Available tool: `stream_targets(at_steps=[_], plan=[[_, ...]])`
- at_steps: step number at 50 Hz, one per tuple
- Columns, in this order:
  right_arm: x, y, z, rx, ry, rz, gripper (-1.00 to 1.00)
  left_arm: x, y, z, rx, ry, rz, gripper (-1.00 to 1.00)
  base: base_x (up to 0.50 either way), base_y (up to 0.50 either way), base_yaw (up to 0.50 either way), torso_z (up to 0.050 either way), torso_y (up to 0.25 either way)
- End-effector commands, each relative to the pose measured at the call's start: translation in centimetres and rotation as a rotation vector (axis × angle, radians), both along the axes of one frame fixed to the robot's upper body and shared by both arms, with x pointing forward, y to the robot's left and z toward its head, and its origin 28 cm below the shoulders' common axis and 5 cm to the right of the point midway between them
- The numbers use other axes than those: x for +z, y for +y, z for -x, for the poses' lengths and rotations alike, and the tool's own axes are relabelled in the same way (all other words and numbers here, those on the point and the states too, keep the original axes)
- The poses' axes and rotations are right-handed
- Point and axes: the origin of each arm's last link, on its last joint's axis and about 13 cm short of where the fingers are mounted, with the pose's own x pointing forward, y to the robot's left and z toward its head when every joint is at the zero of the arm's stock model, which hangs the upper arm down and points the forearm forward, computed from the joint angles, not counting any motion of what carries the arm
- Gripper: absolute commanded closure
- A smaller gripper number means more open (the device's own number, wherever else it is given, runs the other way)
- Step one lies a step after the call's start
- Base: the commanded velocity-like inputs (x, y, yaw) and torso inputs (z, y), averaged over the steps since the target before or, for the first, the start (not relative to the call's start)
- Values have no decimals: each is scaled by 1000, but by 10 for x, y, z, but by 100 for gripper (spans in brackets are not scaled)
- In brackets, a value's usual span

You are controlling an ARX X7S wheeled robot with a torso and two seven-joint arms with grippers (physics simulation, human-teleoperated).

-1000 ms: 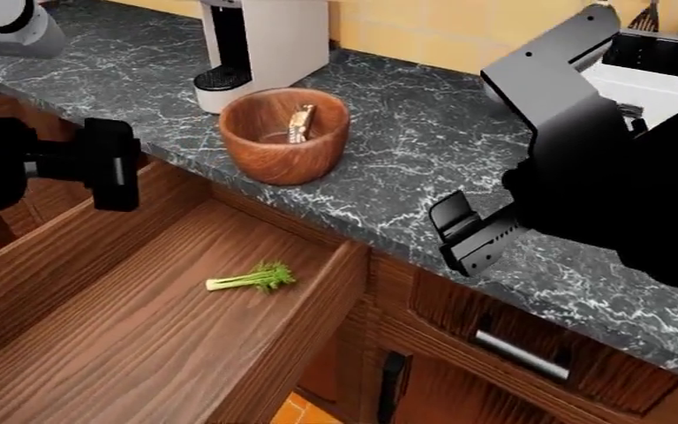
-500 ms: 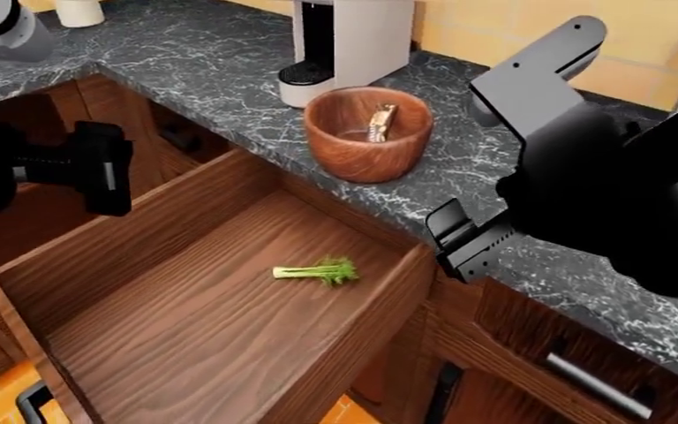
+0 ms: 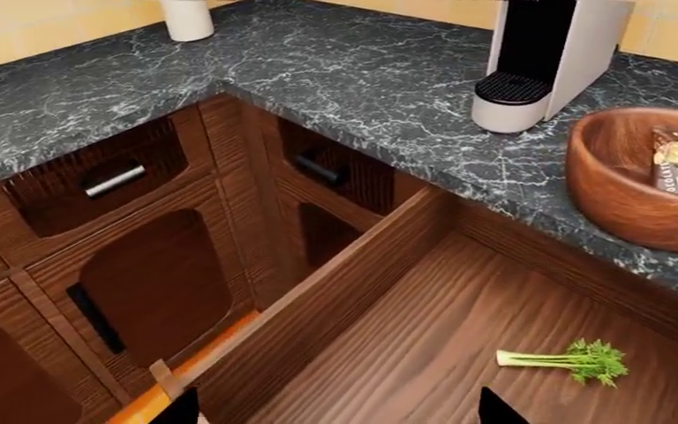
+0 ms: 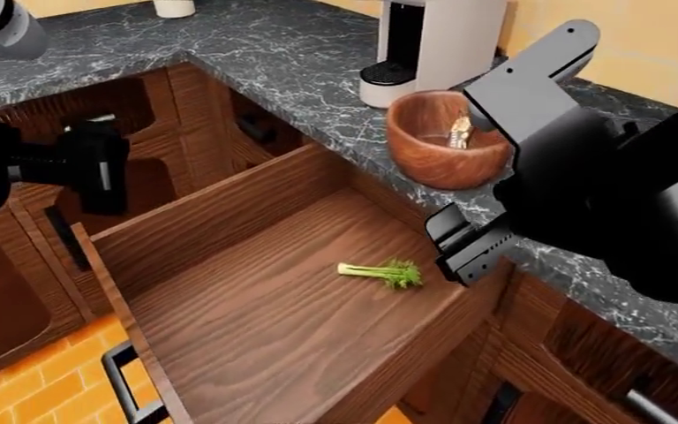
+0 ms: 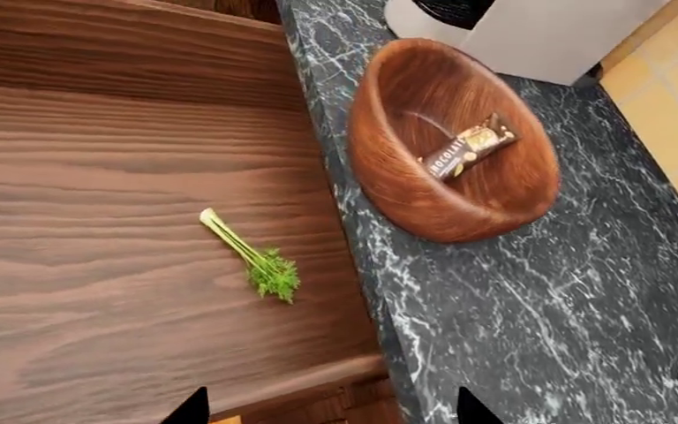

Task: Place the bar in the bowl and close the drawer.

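Observation:
The bar [image 5: 469, 146] lies inside the wooden bowl [image 5: 433, 203] on the dark marble counter, also visible as the bar [image 4: 461, 131] in the bowl [image 4: 433, 155]. The drawer [image 4: 257, 336] stands pulled far out, its black handle [image 4: 121, 389] at the front. My left gripper [image 3: 336, 415] hovers open over the drawer's left side wall, and in the head view the left gripper [image 4: 98, 168] hangs to the left of the drawer. My right gripper [image 5: 329, 415] is open above the drawer's right edge, near the counter. Neither gripper holds anything.
A green celery stalk [image 4: 383, 272] lies on the drawer floor. A white coffee machine [image 4: 433, 44] stands behind the bowl, and a white cup [image 3: 186, 18] sits far back on the corner counter. Small recessed drawers with silver handles [image 3: 116, 179] line the left cabinets. Orange floor tiles [image 4: 33, 389] show below.
The head view has swung left and back: bowl, coffee machine and drawer have slid to the right in it, and the drawer's front with its handle now shows. Both grippers stay open.

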Motion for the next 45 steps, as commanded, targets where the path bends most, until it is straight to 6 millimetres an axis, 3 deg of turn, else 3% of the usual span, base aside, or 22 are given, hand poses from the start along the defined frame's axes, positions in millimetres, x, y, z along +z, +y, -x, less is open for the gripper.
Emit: stream_targets(at_steps=[1, 13, 26, 45], plan=[[-1, 1, 1, 0, -4, 11, -100, 1, 0, 1, 0, -4, -1, -100, 0, 0, 500, 0, 0], [-4, 1, 1, 6, 10, 6, -100, -1, -1, 2, -8, -2, -2, -100, 0, 0, 500, 0, 0], [-22, -4, 5, 21, 71, -41, -100, -30, -6, 5, -32, 26, -7, -100, 0, 0, 500, 0, 0], [-24, -1, 6, 31, 80, -39, -100, -29, -7, 9, -40, 22, -14, -100, 0, 0, 462, 0, 0]])
